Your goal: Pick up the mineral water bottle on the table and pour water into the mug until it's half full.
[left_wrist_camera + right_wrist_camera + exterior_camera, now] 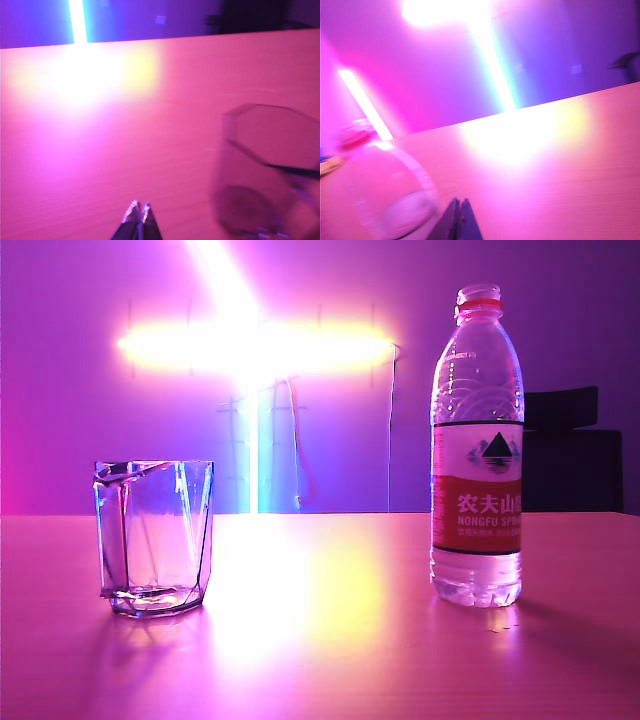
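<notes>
Left gripper (pixel 139 208) with fingers pressed together, empty, the mug (pixel 267 172) standing near beside its tips on the table (pixel 150 125), right gripper (pixel 459 203) also closed on nothing, the mineral water bottle (pixel 372 187) blurred, close beside its fingers

Glossy table (pixel 330 660), clear plastic bottle (pixel 477 440)

Our left two-finger metal gripper (pixel 139 210) hangs low over the glossy pink-orange tabletop (pixel 150 125), its silvery fingertips (pixel 132 211) pressed together with nothing between them. Our right dark two-finger gripper (pixel 459 206) also sits above that surface, tilted, jaws closed and empty. Neither arm shows in the exterior view.
</notes>
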You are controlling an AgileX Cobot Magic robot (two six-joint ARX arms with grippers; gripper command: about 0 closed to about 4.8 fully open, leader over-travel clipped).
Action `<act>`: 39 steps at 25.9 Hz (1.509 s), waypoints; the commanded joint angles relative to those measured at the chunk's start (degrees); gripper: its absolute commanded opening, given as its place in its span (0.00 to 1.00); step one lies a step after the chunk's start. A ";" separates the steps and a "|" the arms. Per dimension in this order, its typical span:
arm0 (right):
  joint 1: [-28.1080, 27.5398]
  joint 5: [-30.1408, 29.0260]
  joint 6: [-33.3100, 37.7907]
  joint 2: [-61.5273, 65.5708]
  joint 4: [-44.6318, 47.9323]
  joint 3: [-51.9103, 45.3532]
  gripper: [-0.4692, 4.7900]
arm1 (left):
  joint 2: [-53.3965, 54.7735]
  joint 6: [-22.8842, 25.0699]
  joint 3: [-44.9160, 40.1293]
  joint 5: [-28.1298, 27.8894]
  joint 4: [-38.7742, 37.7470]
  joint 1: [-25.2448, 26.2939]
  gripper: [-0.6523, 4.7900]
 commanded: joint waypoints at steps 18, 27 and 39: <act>30.56 20.15 -17.35 46.40 25.49 5.57 1.00 | 2.03 -0.15 0.22 0.24 0.85 -18.40 0.12; 29.73 18.27 -17.20 75.25 51.25 8.22 1.00 | 2.01 -0.15 0.22 0.24 0.83 -18.40 0.12; 29.66 20.06 -17.18 89.77 61.90 13.44 1.00 | 2.01 -0.15 0.22 0.24 0.85 -18.38 0.12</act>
